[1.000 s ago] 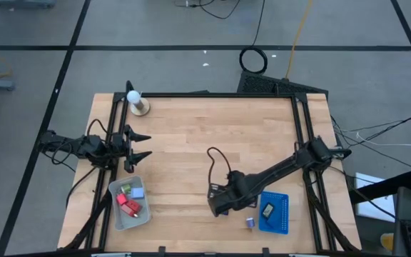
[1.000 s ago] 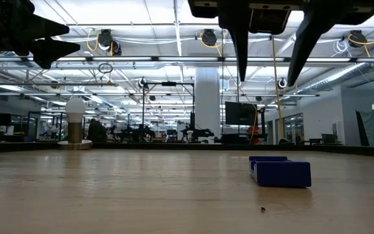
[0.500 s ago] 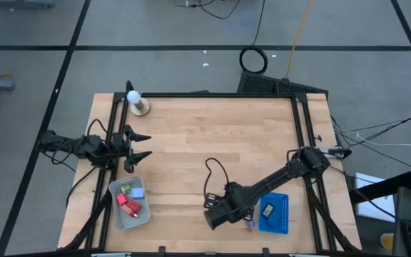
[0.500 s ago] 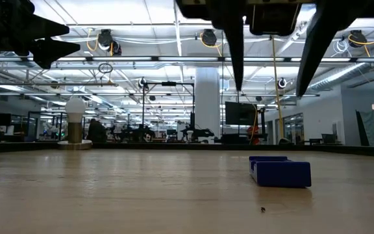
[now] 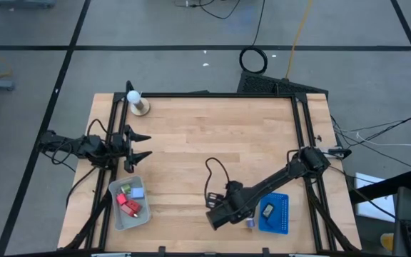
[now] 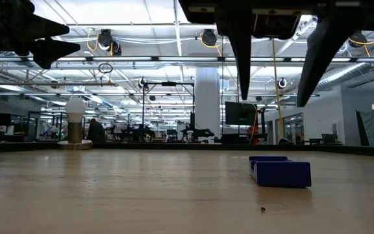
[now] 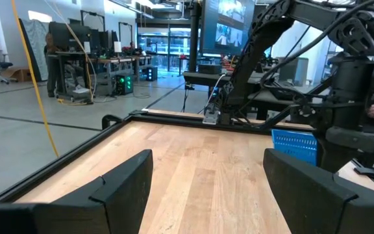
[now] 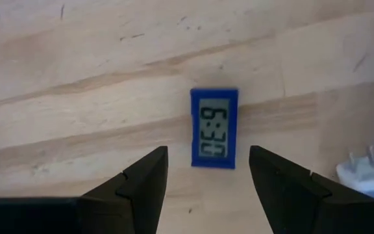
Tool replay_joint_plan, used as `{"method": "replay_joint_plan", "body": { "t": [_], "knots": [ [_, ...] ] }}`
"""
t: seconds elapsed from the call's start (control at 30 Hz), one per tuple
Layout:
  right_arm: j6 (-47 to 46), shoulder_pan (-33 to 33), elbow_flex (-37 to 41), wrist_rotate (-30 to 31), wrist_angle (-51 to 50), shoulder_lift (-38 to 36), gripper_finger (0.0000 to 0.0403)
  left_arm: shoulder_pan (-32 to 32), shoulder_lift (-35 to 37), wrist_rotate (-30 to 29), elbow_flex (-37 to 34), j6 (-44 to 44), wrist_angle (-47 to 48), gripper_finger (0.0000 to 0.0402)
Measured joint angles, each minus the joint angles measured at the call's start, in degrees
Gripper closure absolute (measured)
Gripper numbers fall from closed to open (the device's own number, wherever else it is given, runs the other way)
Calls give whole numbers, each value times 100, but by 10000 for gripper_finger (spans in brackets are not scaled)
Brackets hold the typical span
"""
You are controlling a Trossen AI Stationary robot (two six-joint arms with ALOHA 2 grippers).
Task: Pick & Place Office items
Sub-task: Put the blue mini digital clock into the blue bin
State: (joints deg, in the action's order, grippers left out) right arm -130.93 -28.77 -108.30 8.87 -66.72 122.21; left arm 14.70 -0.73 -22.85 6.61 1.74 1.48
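Wide bare wood across the middle and far part of the desk [image 5: 212, 143], framed by black rails along the far, left and right edges. Only a white ball on a wooden base [image 5: 137, 102] at the far-left corner. Clutter kept to the near edge: a grey tray [image 5: 114, 207] at near-left holding red blocks [image 5: 129, 205], a light-blue block [image 5: 138, 192] and a green-white bit [image 5: 126, 188]; a blue tray [image 5: 282, 214] at near-right with a black rectangle [image 5: 267, 210] inside.

Right claw [image 5: 220, 214] low over the near-centre strip, just left of the blue tray, fingers [image 8: 141, 182] spread wide and holding nothing. Straight below the gap, flat on the wood: a small blue digital clock [image 8: 213, 128], display up, reading 6:30. Long axis running along the line of the reach, between the two fingers rather than across them, with room either side. A small white plug adapter [image 8: 367, 173] with two prongs close by on the wood; in the high view a small bluish piece [image 5: 250, 223] between claw and blue tray, not clear enough to name.

Left claw [image 5: 138, 145] parked over the left rail, well apart from everything, fingers [image 7: 119, 182] wide apart and empty.
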Motion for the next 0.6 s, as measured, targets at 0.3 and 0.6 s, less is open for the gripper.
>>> {"method": "replay_joint_plan", "body": {
  "t": [0.3,0.6],
  "knots": [
    [28,4,273,1,175,0,181,0,0,0,0,0,0,108],
    [334,31,721,34,1012,-2,127,0,0,0,0,0,-2,108]
  ]
}}
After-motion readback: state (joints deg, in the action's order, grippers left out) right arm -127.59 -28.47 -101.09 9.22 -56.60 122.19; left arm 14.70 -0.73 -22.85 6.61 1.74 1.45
